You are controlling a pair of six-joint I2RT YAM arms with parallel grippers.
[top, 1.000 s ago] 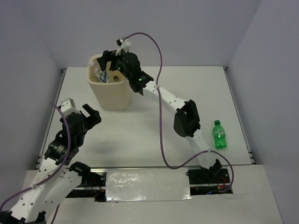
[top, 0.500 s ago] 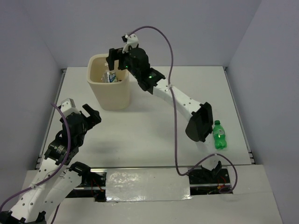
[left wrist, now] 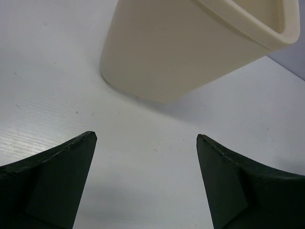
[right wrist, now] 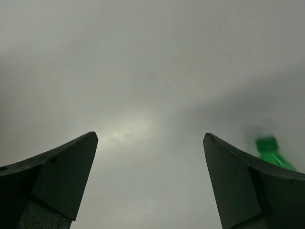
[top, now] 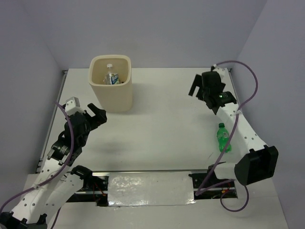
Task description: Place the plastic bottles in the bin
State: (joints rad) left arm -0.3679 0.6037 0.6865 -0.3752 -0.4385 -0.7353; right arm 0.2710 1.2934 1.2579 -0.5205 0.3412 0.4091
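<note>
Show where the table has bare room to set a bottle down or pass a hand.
Widest bare patch: the middle of the white table, between the tall cream plastic bin and the green plastic bottle near the right edge. The far strip from bin to the open right hand is bare. Tightest: between the bin's base and the open left hand.
</note>
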